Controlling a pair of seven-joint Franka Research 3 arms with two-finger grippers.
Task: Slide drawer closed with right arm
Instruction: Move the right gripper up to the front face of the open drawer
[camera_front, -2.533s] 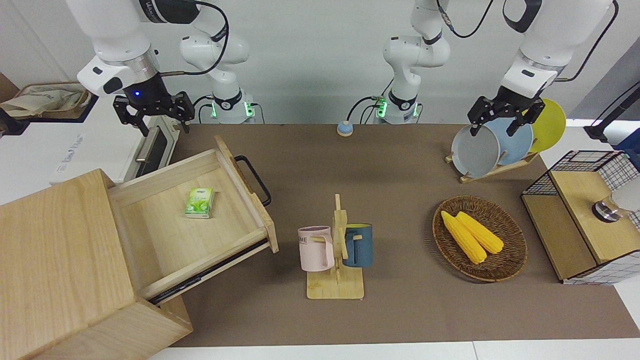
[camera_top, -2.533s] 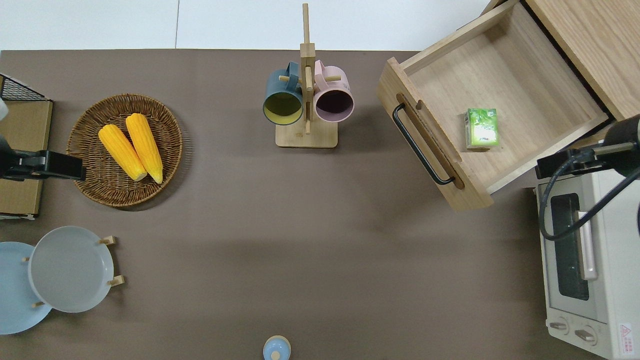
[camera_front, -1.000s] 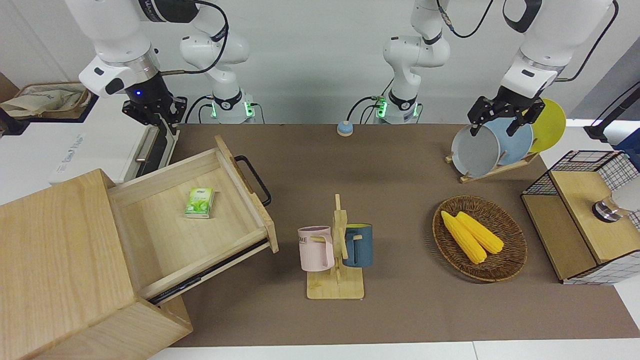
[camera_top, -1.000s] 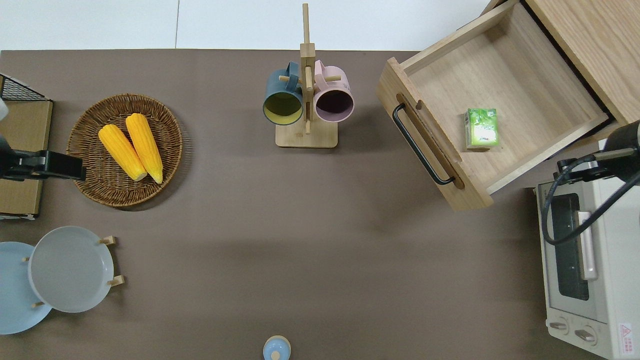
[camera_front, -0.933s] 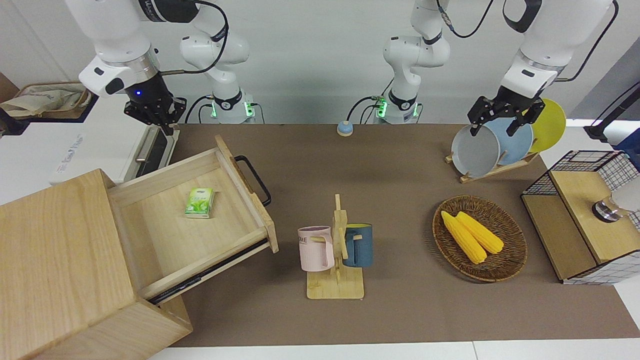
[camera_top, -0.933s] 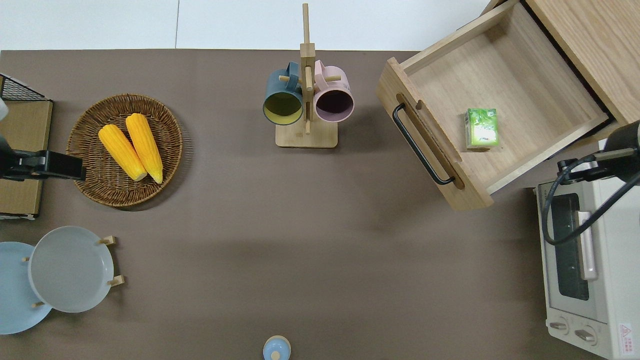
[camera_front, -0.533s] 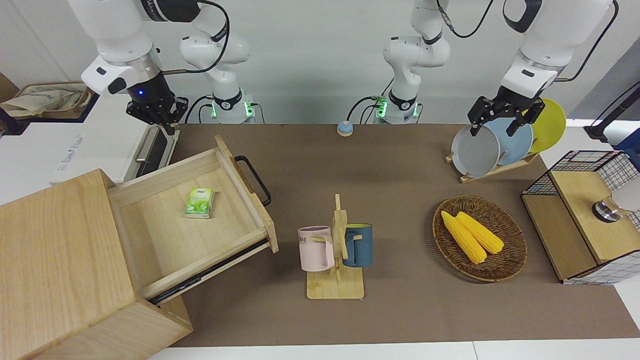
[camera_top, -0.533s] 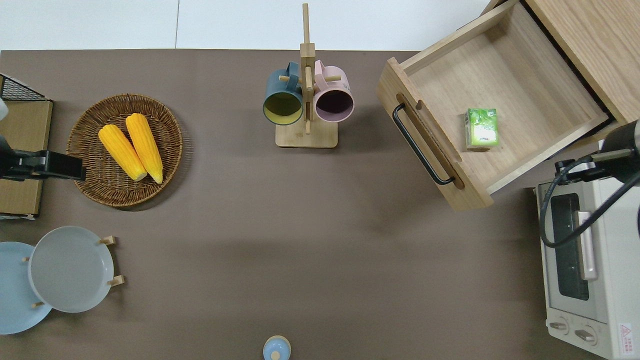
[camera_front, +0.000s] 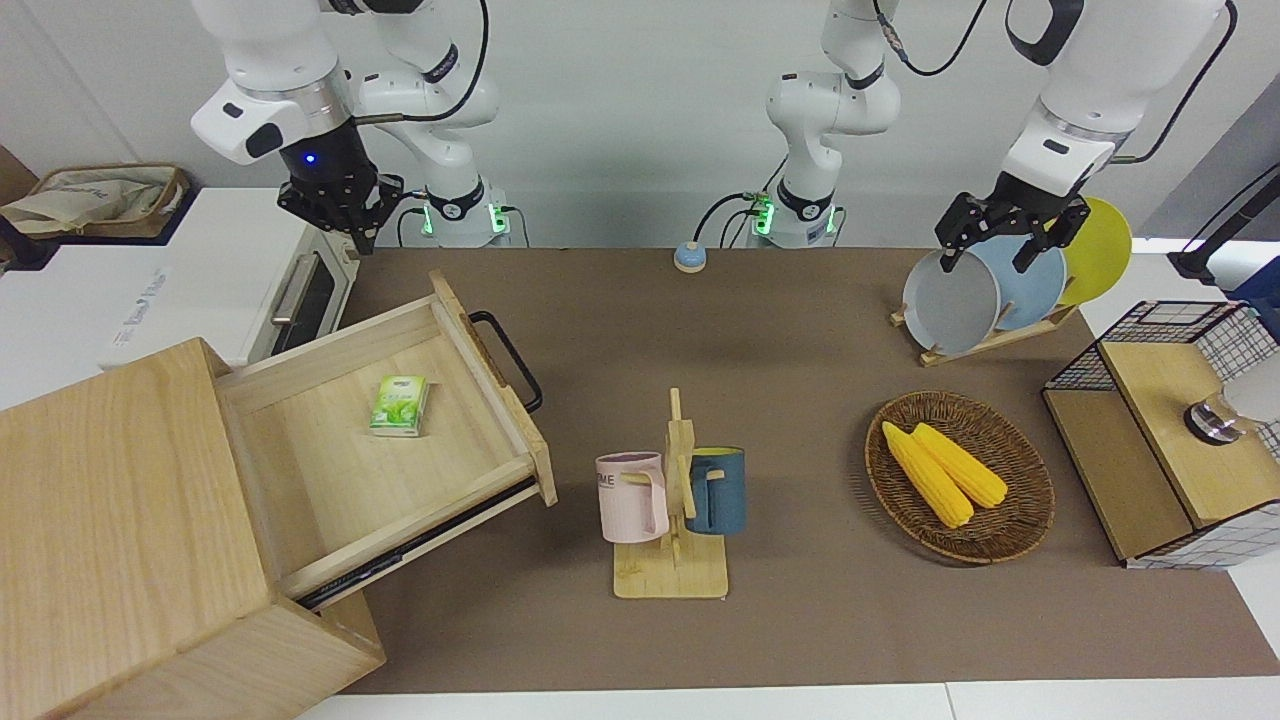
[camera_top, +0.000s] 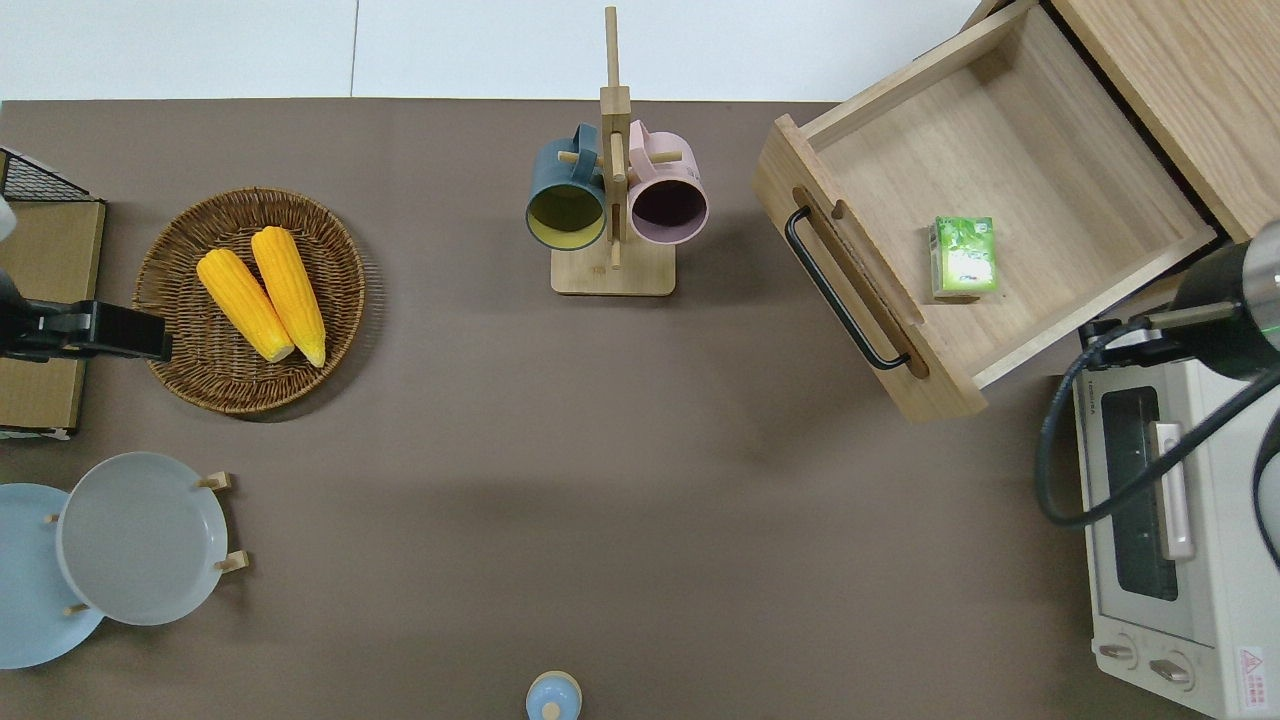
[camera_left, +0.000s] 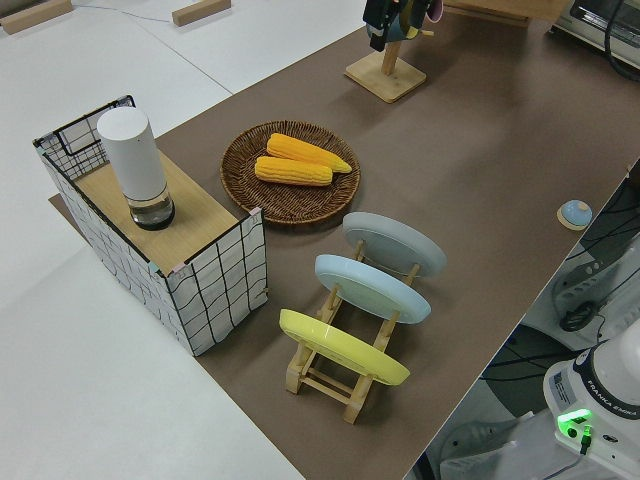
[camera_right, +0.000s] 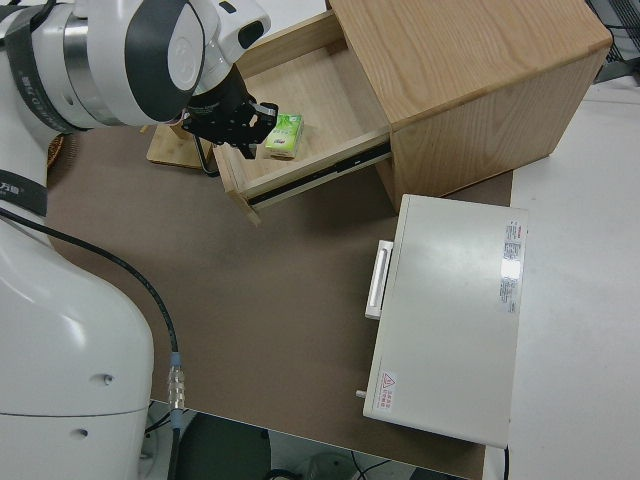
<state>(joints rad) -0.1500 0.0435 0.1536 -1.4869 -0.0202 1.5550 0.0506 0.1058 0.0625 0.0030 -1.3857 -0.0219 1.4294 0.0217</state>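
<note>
The drawer (camera_front: 340, 480) stands pulled far out of the pale wooden cabinet (camera_front: 120, 520), with its black loop handle (camera_front: 510, 360) toward the table's middle. A small green box (camera_front: 400, 405) lies in it. The drawer also shows in the overhead view (camera_top: 1050, 150) and the right side view (camera_right: 320, 110). My right gripper (camera_front: 360, 238) is shut and empty, up in the air over the gap between the drawer's side wall and the oven's corner, as the overhead view (camera_top: 1098, 335) shows. It touches nothing. The left arm is parked, its gripper (camera_front: 1000, 250) open.
A white oven (camera_front: 200, 290) stands beside the cabinet, nearer to the robots. A mug rack (camera_front: 672, 500) with two mugs stands mid-table. A wicker basket (camera_front: 1020, 520) with corn, a plate rack (camera_front: 985, 290) and a wire-mesh box (camera_front: 1170, 430) stand toward the left arm's end.
My right gripper went from wide open to shut, then rose and shifted from over the oven toward the table's middle. The drawer and the left arm have not moved.
</note>
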